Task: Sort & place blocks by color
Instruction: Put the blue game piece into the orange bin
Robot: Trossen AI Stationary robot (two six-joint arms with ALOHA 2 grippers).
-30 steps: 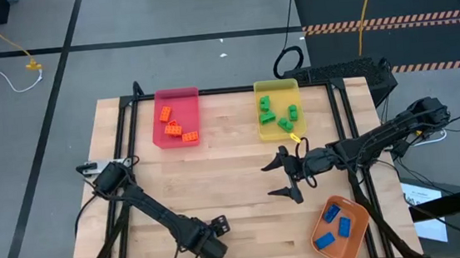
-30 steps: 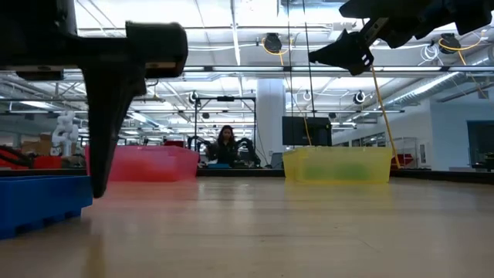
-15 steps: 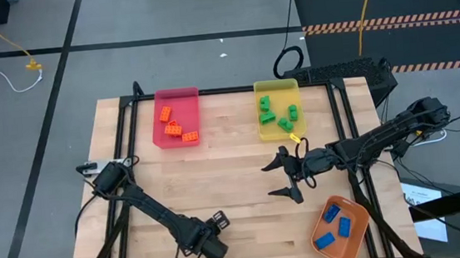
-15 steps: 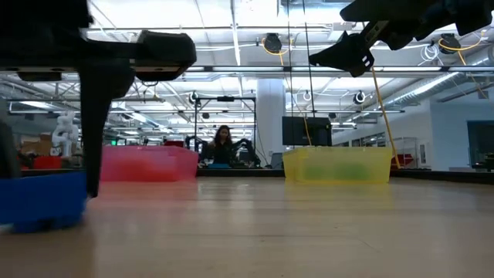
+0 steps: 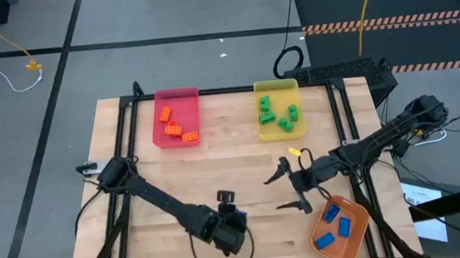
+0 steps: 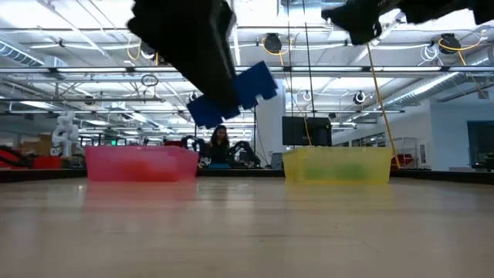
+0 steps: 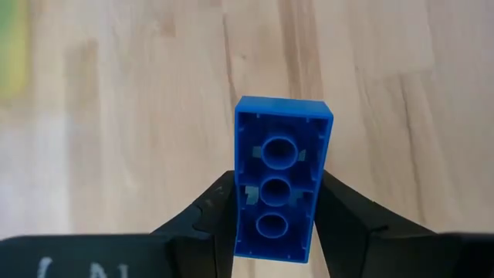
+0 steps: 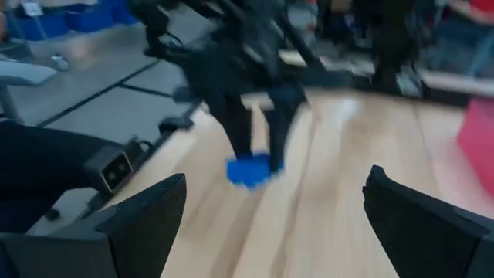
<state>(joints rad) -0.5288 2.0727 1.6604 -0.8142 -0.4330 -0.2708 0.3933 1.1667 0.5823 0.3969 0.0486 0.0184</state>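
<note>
The left gripper (image 7: 276, 232) clamps a small blue studded plastic brick (image 7: 281, 188) between its two dark fingers, hollow underside toward the wrist camera. From above, this gripper (image 5: 232, 225) sits near the table's 6 o'clock edge; the low view shows the brick (image 6: 235, 94) lifted clear of the light wooden tabletop (image 5: 224, 159). The right gripper (image 5: 289, 186) spreads its fingers wide and empty at about 4 o'clock, just beside the orange plastic tray (image 5: 340, 228), which holds three blue bricks (image 5: 332, 214). At 11 o'clock the pink plastic tray (image 5: 176, 117) holds the orange bricks (image 5: 172, 129); at 1 o'clock the yellow plastic tray (image 5: 278, 109) holds the green bricks (image 5: 282, 115).
</note>
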